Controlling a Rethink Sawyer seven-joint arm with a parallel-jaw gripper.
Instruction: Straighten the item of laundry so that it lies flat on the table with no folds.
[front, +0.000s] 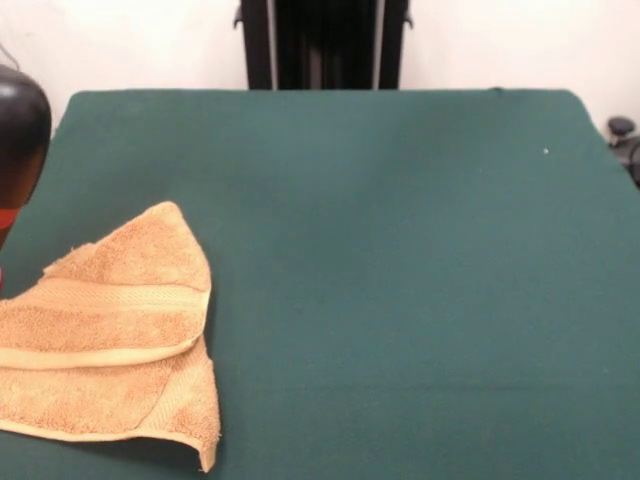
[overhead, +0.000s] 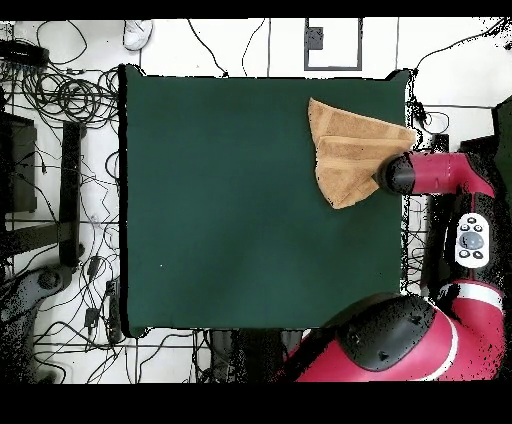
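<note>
The item of laundry is a tan terry towel lying near the front left corner of the green table. It is folded over itself into a rough triangle, with a border band crossing its middle. From overhead the towel sits at the table's top right. The red arm reaches in from the right, and its black end, the gripper, hangs over the towel's right edge. Its jaws are hidden under the arm.
A black rounded part of the arm shows at the left edge of the front view. The robot's red base overlaps the table's bottom right corner. Cables lie on the floor left of the table.
</note>
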